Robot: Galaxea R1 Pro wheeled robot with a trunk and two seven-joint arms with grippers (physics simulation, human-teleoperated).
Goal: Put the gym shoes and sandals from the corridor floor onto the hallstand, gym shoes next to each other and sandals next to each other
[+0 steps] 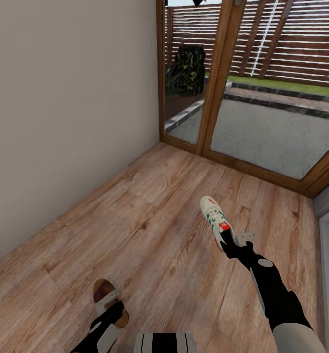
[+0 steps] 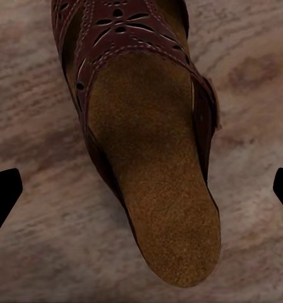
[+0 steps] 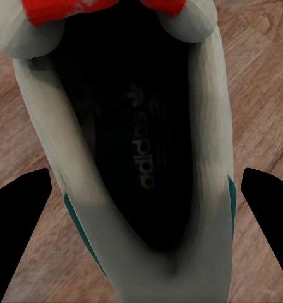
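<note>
Hovering low over a brown sandal (image 1: 105,294) on the wood-plank floor (image 1: 150,230), left gripper (image 1: 113,314) spread wide, fingertips (image 2: 2,196) apart on either side of the sandal's heel end, gripping nothing. Farther out, right gripper (image 1: 229,240) at the heel of a cream-white gym shoe (image 1: 214,215), jaws likewise open, flanking the shoe without contact. Beyond, glass doors (image 1: 262,127) framed in wood, beige wall (image 1: 61,98) at left.

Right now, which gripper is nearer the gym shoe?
Right. The right gripper is at the gym shoe's heel end, its fingers straddling the shoe. The left gripper is far off, over the brown sandal lower left in the head view.
</note>
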